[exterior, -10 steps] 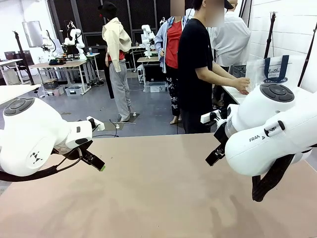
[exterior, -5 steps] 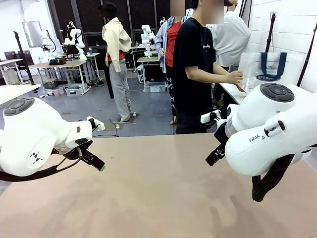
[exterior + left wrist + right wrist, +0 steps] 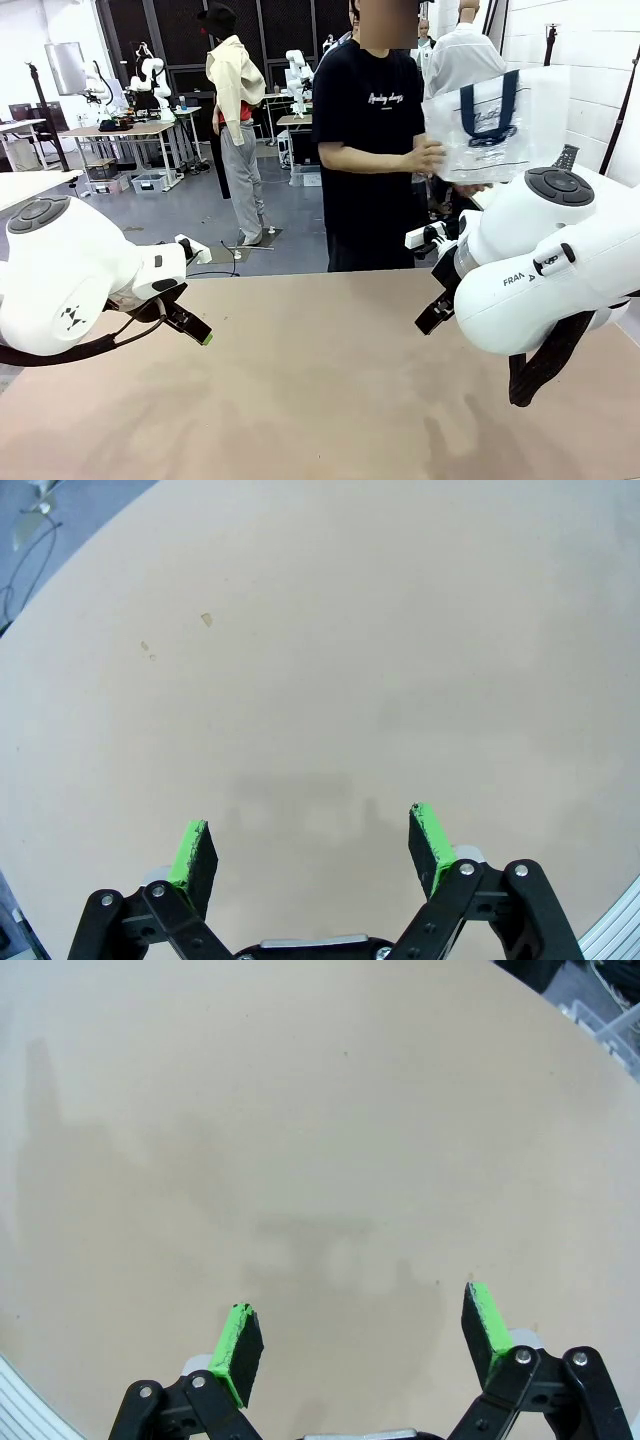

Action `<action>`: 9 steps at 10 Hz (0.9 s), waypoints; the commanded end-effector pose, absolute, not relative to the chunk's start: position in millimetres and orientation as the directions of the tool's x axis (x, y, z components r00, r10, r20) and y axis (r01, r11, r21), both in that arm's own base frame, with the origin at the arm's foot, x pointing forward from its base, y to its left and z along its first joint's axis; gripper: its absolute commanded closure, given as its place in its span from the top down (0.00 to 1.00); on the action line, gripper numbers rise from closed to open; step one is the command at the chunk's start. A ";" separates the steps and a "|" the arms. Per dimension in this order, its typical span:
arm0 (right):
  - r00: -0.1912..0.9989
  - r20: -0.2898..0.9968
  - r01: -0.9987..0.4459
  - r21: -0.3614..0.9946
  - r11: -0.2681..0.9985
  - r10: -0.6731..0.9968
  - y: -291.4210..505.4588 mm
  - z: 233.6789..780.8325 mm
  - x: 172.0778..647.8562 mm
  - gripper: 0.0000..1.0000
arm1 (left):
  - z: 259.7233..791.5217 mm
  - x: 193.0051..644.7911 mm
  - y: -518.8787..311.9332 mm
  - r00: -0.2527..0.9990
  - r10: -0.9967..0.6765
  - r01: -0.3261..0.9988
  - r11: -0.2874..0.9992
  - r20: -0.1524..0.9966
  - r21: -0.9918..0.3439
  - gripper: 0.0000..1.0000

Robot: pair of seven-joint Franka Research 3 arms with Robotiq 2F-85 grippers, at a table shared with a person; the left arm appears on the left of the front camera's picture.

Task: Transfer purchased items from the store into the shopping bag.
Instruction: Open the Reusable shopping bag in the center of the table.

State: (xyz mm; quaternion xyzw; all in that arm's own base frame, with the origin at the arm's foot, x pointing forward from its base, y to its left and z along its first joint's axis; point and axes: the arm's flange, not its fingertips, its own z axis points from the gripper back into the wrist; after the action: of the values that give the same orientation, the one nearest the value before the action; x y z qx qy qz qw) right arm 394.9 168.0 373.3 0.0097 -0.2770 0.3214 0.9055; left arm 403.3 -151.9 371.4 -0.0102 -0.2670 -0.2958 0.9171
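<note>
The left pincer and right pincer both stand parted, holding nothing, above the bare counter. Across it, a person holds the shopping bag aloft, a hand at its edge. Best to wait, arms clear, until it lands mouth-up. The front view gives the bag; the wrist views give the finger gap.

Bright, even light from overhead; I read the table as matte tan. Just ahead of the left gripper, a soft grey shadow with fuzzy edges. Ahead of the right gripper, a fainter one, plus a broader patch farther out, picture left. Both wrist views bow the table edge at the corners. Front view sharp; the shopping bag shows pale sheen.
</note>
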 end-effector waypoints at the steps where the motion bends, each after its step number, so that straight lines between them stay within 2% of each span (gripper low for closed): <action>1: 0.640 0.508 -0.587 -0.161 0.793 0.577 168.0 373.3 394.8 1.00 | 371.4 403.3 -151.9 0.682 -0.537 0.548 0.825 0.496 0.139 1.00; 4: 0.537 0.562 -0.619 -0.245 0.747 0.629 157.8 401.0 395.5 1.00 | 394.3 387.3 -142.4 0.553 -0.636 0.595 0.754 0.538 0.280 1.00; 7: 0.468 0.584 -0.652 -0.278 0.705 0.663 152.7 416.1 391.2 1.00 | 416.4 372.9 -141.3 0.494 -0.716 0.610 0.689 0.493 0.391 1.00; 8: 0.495 0.574 -0.653 -0.249 0.715 0.652 152.8 416.0 390.5 1.00 | 419.6 371.2 -142.0 0.511 -0.722 0.627 0.684 0.466 0.372 1.00; 9: 0.504 0.580 -0.625 -0.266 0.734 0.640 161.7 417.2 396.1 1.00 | 420.9 400.8 -145.5 0.505 -0.691 0.613 0.709 0.518 0.347 1.00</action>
State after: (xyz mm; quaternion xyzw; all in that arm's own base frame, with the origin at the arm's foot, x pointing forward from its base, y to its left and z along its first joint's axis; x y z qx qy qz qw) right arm 395.6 161.2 419.6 -0.0094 -0.3407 0.3690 0.8647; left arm 396.3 -146.4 428.2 0.0688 -0.3203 -0.3844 0.8631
